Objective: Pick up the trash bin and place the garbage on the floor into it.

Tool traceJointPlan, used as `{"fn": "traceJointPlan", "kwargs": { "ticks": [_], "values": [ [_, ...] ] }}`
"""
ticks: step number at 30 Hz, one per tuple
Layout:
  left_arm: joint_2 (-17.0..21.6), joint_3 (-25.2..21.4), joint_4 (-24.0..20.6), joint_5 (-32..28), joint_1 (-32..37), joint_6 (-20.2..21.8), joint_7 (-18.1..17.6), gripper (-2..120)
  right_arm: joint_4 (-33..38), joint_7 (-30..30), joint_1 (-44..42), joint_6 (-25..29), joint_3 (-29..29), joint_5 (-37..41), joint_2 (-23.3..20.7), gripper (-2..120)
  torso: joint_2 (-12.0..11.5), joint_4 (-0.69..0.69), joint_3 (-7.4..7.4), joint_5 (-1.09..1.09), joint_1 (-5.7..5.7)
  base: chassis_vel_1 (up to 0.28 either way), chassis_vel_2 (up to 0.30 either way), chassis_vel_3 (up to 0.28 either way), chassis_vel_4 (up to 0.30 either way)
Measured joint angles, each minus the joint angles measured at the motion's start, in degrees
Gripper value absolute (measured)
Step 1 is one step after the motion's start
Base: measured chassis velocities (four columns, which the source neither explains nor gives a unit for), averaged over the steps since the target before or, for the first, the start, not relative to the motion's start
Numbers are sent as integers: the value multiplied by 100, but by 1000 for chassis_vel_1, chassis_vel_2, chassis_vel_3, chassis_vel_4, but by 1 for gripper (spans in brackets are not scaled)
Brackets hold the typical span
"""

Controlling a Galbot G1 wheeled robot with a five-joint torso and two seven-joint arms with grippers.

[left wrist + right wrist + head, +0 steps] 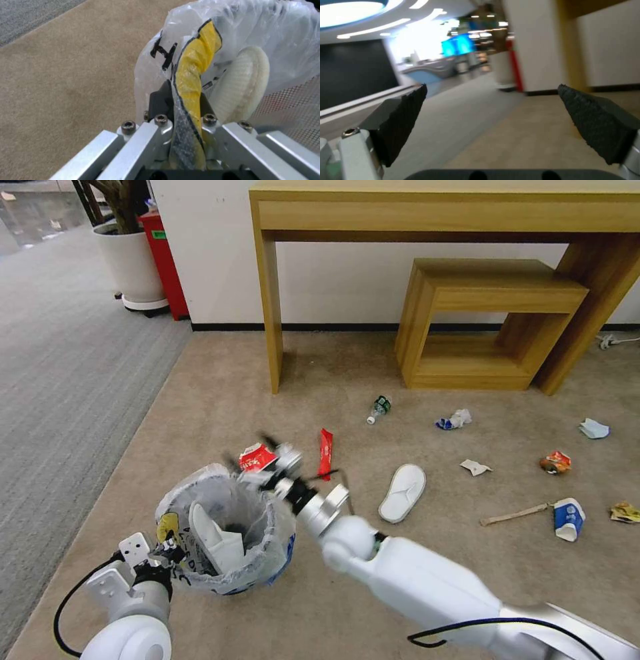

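Currently left claw (186,105) clamped on the trash bin (223,530) rim, pinching the plastic liner with its yellow print; bin sits at lower left of the head view over the floor (220,400), whether lifted or resting can't tell. One white slipper (212,537) stands inside the bin. Right claw (267,463) at the bin's far rim, fingers (403,117) spread wide, nothing between them in the right wrist view. A red-white wrapper (257,457) shows right by that claw, blurred, contact unclear. Garbage on the carpet: red stick wrapper (325,452), second slipper (403,492), small bottle (379,409), crumpled blue-white paper (453,420), white scrap (475,467), wooden stick (513,515), blue-white cup (569,518). Wooden desk (440,210) stands against the wall beyond.
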Motion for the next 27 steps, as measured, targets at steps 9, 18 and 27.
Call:
{"fn": "traceJointPlan", "kwargs": {
  "ticks": [9,18,27],
  "values": [
    [0,40,92,67,-69,-7,19,3,451,187,-548,-211,975,4,-761,100,0,2,0,1,0,0,0,0,0],
    [116,5,141,40,-91,-6,25,3,796,848,-1543,-468,2169,-352,-1259,100,0,1,0,0,0,0,0,0,0],
    [247,-43,141,-148,-74,88,-7,3,929,1514,-2249,-952,3010,-761,-1304,100,0,1,0,0,0,0,0,0,0]
  ]
}}
